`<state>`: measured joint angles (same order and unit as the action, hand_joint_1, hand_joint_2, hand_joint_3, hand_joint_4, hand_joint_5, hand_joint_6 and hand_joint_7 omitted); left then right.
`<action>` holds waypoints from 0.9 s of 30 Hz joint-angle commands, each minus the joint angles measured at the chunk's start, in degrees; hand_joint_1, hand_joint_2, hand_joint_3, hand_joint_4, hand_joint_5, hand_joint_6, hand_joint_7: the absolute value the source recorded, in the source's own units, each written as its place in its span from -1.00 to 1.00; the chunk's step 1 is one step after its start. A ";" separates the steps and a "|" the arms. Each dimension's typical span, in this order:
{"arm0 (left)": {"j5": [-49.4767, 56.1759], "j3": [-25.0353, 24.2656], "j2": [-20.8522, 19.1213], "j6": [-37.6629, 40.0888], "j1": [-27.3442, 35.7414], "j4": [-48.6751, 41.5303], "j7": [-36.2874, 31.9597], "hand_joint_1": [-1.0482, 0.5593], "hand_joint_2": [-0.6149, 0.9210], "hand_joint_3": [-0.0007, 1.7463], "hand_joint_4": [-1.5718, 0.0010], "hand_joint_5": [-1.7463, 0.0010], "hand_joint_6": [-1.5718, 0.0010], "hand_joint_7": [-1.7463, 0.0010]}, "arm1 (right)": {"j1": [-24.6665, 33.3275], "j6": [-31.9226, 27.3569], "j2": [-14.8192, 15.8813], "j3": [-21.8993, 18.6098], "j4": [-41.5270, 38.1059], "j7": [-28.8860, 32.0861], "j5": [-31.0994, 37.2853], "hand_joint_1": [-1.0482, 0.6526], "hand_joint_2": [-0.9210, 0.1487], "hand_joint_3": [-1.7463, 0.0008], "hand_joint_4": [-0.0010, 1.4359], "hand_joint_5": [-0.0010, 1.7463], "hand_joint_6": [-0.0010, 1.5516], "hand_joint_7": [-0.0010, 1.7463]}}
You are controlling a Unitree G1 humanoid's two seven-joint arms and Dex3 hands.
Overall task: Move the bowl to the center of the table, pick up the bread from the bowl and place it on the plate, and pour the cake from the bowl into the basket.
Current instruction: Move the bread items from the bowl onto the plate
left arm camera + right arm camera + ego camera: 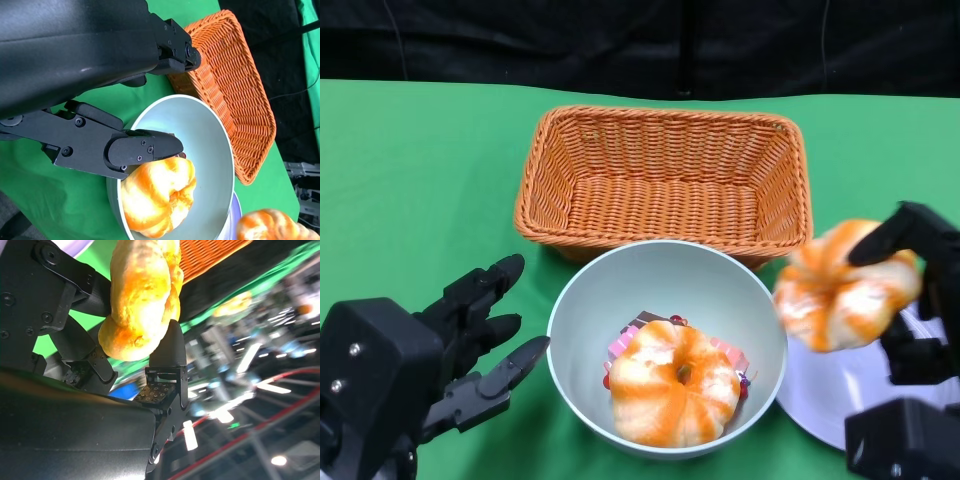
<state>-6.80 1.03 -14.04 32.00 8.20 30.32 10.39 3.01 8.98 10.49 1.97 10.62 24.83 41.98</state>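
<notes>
Item 1, at 8 o'clock of the head view: left robot hand, fingers apart and holding nothing, set just beside the outer wall of the bowl; whether a fingertip touched the rim could not be told.

Item 2, centre toward 6 o'clock: pale bowl, upright on the green worktop. Contents: one orange-glazed bread roll lying on top of the cake, of which only a pink edge and dark trim showed.

Item 3, at 12 o'clock from the bowl: orange woven basket, just beyond the bowl's rim, nothing seen inside.

Item 4, at 3 o'clock: held bread, blurred, lifted clear of the bowl and gripped by the right robot hand, fingers closed around it, as the right wrist view confirmed.

Item 5, at 4 o'clock: white plate, partly hidden, below and beside the held bread.

Step in hand, as judged: bread transfer to the plate, the bowl apparently already centred. Next move would call for lowering the bread onto the plate and releasing; the second roll remained in the bowl, and the pour into the basket was not yet done
</notes>
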 commanded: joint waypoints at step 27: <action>1.86 -0.17 0.73 -1.97 1.12 -1.39 0.55 -0.17 1.00 -0.55 0.98 0.27 0.69 0.98 | 1.21 -29.17 9.42 7.94 11.79 -43.36 12.34 -0.60 -1.00 0.87 -0.93 -0.71 -0.81 -1.00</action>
<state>-4.93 1.57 -12.56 30.38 8.84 29.53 10.44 3.93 -19.34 18.61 9.58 21.44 -17.15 53.46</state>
